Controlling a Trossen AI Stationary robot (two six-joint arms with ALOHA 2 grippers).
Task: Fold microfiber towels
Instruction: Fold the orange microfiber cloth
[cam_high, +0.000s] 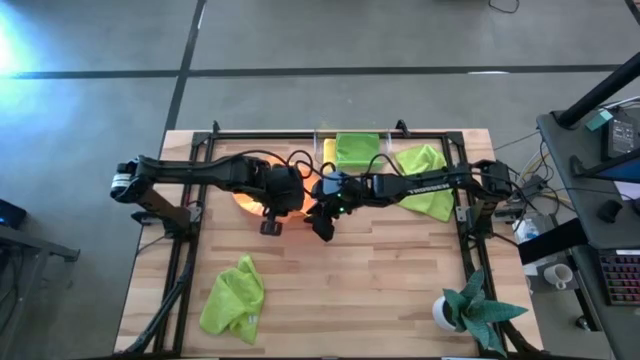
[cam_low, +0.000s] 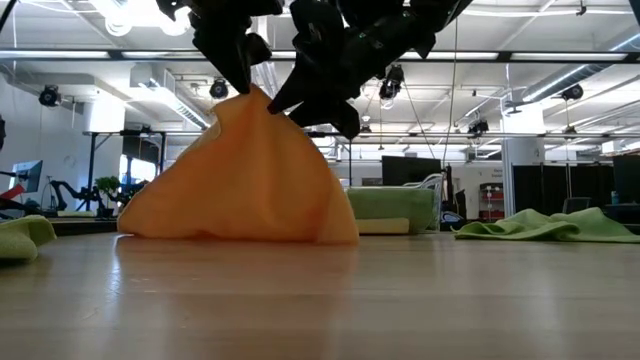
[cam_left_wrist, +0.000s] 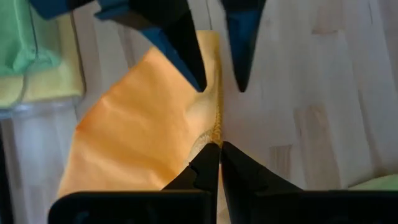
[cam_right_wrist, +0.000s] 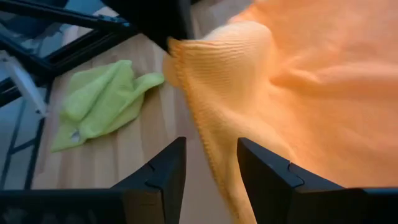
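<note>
Wooden tabletop (cam_high: 370, 270) runs light and bare across the middle, with a concrete floor around it and an open workshop visible past the far edge in the low view. I find the left gripper (cam_left_wrist: 214, 144) over the centre-left of the table, its fingers pinched together on a raised corner of the orange towel (cam_low: 240, 180), which hangs from that grip in a tent shape with its lower edge resting on the wood. The right gripper (cam_right_wrist: 211, 163) sits just beside it, fingers parted with the towel's hem lying between them; I cannot confirm from these views whether either finger touches the cloth. One lime green towel (cam_high: 233, 298) lies crumpled near the front left corner, well apart from both arms. A second lime green towel (cam_high: 427, 180) is spread loosely at the right rear, partly under the right arm. A third, folded green towel (cam_high: 357, 151) rests at the rear centre, apparently on a clear bin (cam_left_wrist: 37, 109) with a yellow cloth (cam_left_wrist: 56, 81) in it. The teal plant (cam_high: 478, 312) in its white pot stands at the front right corner.
</note>
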